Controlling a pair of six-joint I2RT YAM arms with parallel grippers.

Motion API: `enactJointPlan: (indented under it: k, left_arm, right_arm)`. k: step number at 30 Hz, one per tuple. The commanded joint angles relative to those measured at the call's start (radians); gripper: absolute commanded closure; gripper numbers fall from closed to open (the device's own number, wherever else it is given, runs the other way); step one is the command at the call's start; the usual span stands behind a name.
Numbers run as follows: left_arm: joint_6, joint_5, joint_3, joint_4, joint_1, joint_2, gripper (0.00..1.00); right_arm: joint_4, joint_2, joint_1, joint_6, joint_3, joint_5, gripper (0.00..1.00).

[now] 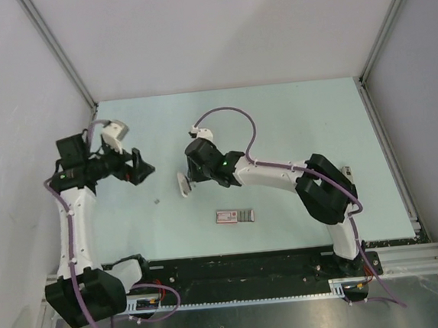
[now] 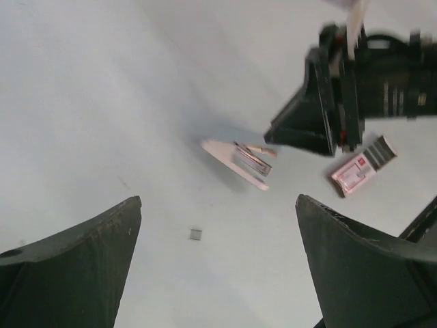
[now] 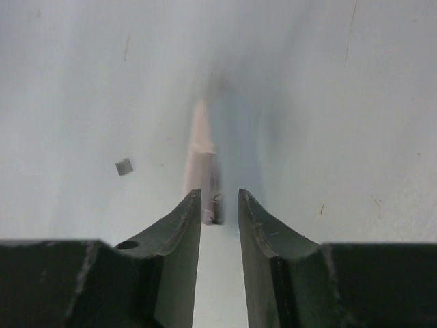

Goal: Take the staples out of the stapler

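Observation:
The stapler is small and pale, and it hangs open on its edge just above the table left of centre. Its dark metal inside shows in the left wrist view. My right gripper has its jaws a narrow gap apart, with the stapler's near end between the fingertips. A tiny grey square, seemingly a short strip of staples, lies loose on the table to the stapler's left. My left gripper is wide open and holds nothing. It hovers left of the stapler.
A flat red-and-white box with a grey end lies in front of the stapler, toward the arm bases. Grey walls with metal rails close in the table at the back and on both sides.

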Motion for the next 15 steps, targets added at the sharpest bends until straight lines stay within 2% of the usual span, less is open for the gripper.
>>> enactJointPlan:
  k: [1,9,15]
  left_arm:
    - [-0.089,0.109,0.095,-0.020,0.087,0.025,0.01]
    - [-0.110,0.111,0.078,-0.020,0.102,0.069,0.00]
    - [-0.079,0.095,0.057,-0.017,0.101,0.054,0.01]
  right_arm:
    - [-0.084,0.034,0.049,-0.036,0.081,0.076,1.00]
    - [-0.177,0.127,0.115,-0.075,0.196,0.147,1.00]
    - [-0.210,0.108,0.109,-0.069,0.189,0.177,0.98]
